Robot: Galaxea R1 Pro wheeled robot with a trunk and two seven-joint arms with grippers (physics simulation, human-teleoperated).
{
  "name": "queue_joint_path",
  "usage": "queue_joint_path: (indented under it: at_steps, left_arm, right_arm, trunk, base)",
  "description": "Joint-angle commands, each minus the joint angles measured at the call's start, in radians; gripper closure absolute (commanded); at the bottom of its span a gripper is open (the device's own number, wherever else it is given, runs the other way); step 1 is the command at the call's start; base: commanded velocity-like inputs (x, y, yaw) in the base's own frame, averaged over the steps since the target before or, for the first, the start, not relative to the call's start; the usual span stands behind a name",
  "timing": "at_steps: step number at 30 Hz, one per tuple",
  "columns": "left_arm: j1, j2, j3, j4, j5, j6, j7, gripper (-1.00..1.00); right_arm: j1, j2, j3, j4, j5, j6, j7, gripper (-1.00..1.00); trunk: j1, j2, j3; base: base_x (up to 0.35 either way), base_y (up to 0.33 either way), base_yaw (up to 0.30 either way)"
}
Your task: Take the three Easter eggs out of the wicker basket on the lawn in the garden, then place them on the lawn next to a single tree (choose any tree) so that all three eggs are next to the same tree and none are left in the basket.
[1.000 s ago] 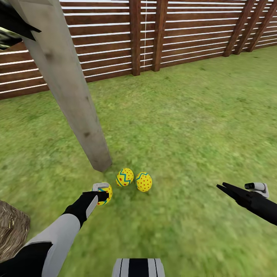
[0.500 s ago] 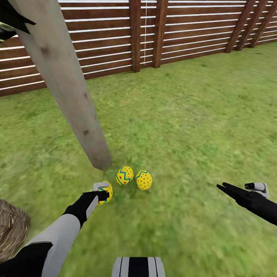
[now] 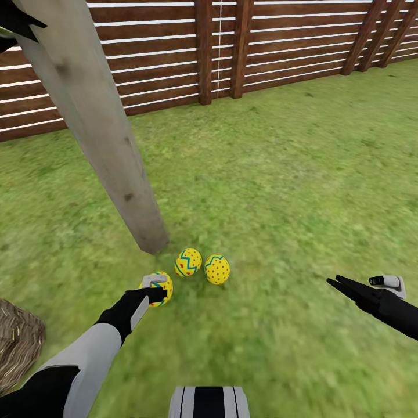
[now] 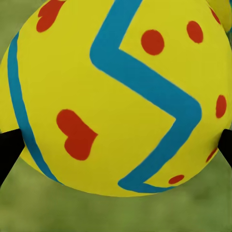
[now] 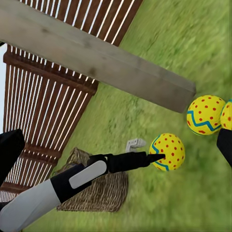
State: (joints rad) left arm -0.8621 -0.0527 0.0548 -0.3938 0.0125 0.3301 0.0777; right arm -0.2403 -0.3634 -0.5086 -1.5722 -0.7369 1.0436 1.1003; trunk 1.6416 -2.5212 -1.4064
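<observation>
Two yellow Easter eggs lie on the lawn (image 3: 278, 191) at the foot of the tree's pale trunk (image 3: 110, 151): one with blue zigzags (image 3: 188, 262), one mostly red-dotted (image 3: 217, 269). A third egg (image 3: 162, 283) rests on the grass just left of them, between the fingers of my left gripper (image 3: 157, 292). In the left wrist view this egg (image 4: 121, 96) sits between black fingertips (image 4: 6, 154) spread wide to either side. My right gripper (image 3: 334, 283) hovers empty over grass far to the right, its fingertips (image 5: 9, 150) spread equally wide. The wicker basket (image 3: 17, 342) stands at the lower left.
A brown slatted fence (image 3: 232, 52) closes off the garden behind the tree. The leaning trunk (image 5: 96, 53) crosses above the eggs in the right wrist view, with the basket (image 5: 96, 188) beyond my left arm. Open grass stretches to the right.
The garden has slid slightly upward, so the camera has moved. Arms and grippers keep their places relative to each other.
</observation>
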Motion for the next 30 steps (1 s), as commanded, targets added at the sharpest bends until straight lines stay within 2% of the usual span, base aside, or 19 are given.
queue_joint_path:
  at_steps: [1,6,12,17,24,30]
  left_arm:
    - [0.0,-0.001,0.0,-0.002,0.001,0.004,0.002,1.0]
    - [0.0,-0.001,-0.018,-0.002,0.001,0.002,0.003,1.0]
    - [0.0,-0.001,-0.021,-0.002,0.001,0.0,0.004,1.0]
    - [0.0,-0.001,-0.021,-0.002,0.001,0.0,0.004,1.0]
    - [0.0,-0.001,-0.027,-0.002,0.001,-0.02,0.003,1.0]
    - [0.0,-0.001,-0.027,-0.002,0.001,-0.023,0.003,1.0]
  right_arm:
    - [-0.001,0.0,-0.001,0.0,0.002,0.004,0.004,-1.0]
    - [-0.001,0.0,-0.001,0.0,0.002,0.004,0.004,-1.0]
    - [-0.001,0.0,-0.001,0.0,0.002,0.004,0.004,-1.0]
    - [-0.001,0.0,-0.001,0.0,0.002,0.004,0.004,-1.0]
    - [-0.001,0.0,-0.001,0.0,0.002,0.004,0.004,-1.0]
    - [-0.001,0.0,-0.001,0.0,0.002,0.004,0.004,-1.0]
  trunk:
    - [0.0,0.0,-0.001]
    - [0.002,-0.001,-0.02]
    - [0.002,-0.001,-0.02]
    - [0.004,-0.003,-0.039]
    - [0.004,-0.003,-0.039]
    - [0.007,-0.004,-0.063]
  base:
    - [0.0,0.0,0.0]
    - [0.0,0.0,0.0]
    - [0.0,0.0,0.0]
    - [0.0,0.0,0.0]
    - [0.0,0.0,0.0]
    - [0.0,0.0,0.0]
